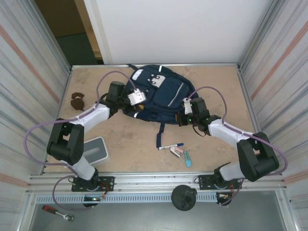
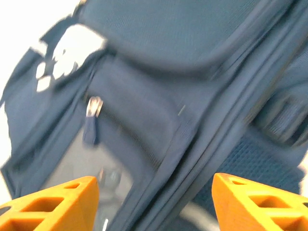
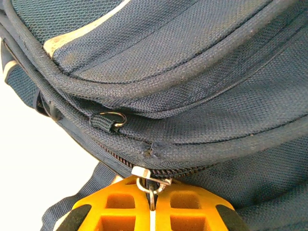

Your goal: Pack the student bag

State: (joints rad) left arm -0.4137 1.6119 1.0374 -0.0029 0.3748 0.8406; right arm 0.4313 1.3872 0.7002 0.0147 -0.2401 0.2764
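student bag [image 1: 166,96] | navy backpack, white patch, thin pale stripes | lying flat | far middle of table [image 1: 120,139], strap trailing nearward

Top view: illumination is even and diffuse, with only soft, faint shadows on the tabletop [image 1: 139,139]. Left wrist view: heavy motion blur across the student bag [image 2: 192,72]; the upper-left corner is overexposed. Right wrist view: fabric weave is sharp, and the left background is blown out to white.
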